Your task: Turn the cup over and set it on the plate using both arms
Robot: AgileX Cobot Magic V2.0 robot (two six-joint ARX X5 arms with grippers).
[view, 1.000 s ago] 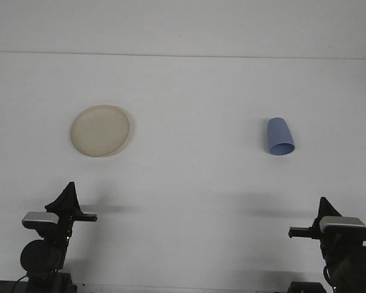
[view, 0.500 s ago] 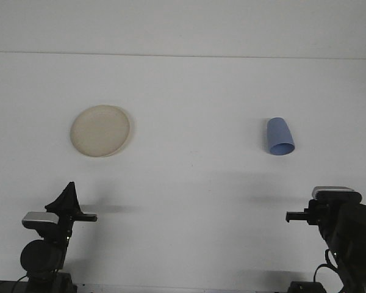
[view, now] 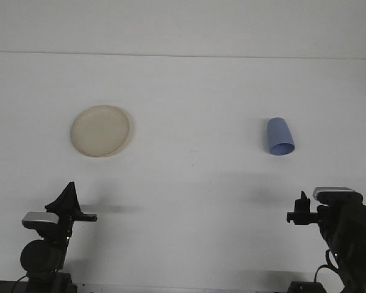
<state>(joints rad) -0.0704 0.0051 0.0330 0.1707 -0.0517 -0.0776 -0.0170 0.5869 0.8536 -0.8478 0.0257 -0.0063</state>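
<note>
A round cream plate (view: 100,130) lies on the white table at the left. A blue cup (view: 279,137) sits at the right, its narrow end pointing away from me and its wide end toward me; its dark inside shows. My left gripper (view: 67,200) is low at the front left, well short of the plate. At the front right, my right gripper (view: 301,209) is well short of the cup and a little right of it. Neither gripper touches anything.
The white table (view: 189,183) reaches back to a wall line at the far edge. Both arm bases stand at the front corners. Plate and cup lie far apart, with bare tabletop between them.
The right arm has lifted and turned at the front right, its black body now bulkier in view and its tip slightly higher. The left arm, plate and cup have not moved.
</note>
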